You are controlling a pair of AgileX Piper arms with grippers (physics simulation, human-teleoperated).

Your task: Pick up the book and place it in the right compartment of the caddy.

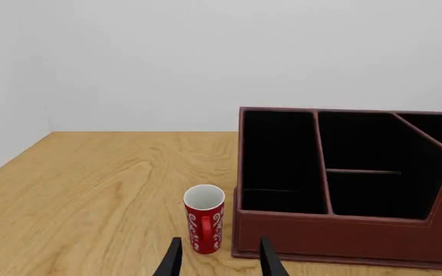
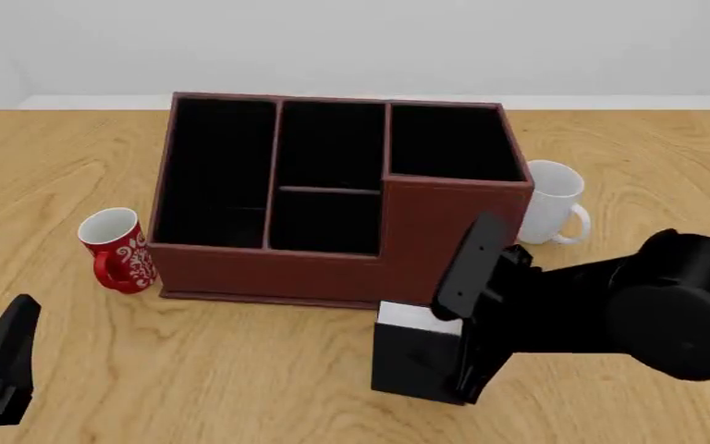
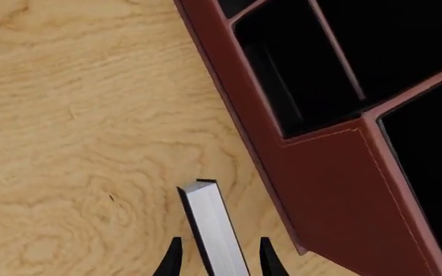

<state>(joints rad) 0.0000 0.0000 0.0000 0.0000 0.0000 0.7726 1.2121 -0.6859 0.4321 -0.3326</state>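
Observation:
The black book (image 2: 414,359) with white page edges stands on the table just in front of the caddy (image 2: 278,269), below its right compartment (image 2: 451,143). My right gripper (image 2: 460,353) is open and straddles the book's top; in the right wrist view its fingers (image 3: 173,257) sit either side of the white page edges (image 3: 214,230), with a small gap showing. The caddy's tall reddish-brown wall (image 3: 336,184) is beside the book. My left gripper (image 1: 219,261) is open and empty, low at the near left (image 2: 4,356).
A red patterned mug (image 2: 117,248) stands left of the caddy, also in the left wrist view (image 1: 204,218). A white mug (image 2: 553,203) stands against the caddy's right side. The caddy (image 1: 344,233) has a long left section and small middle sections.

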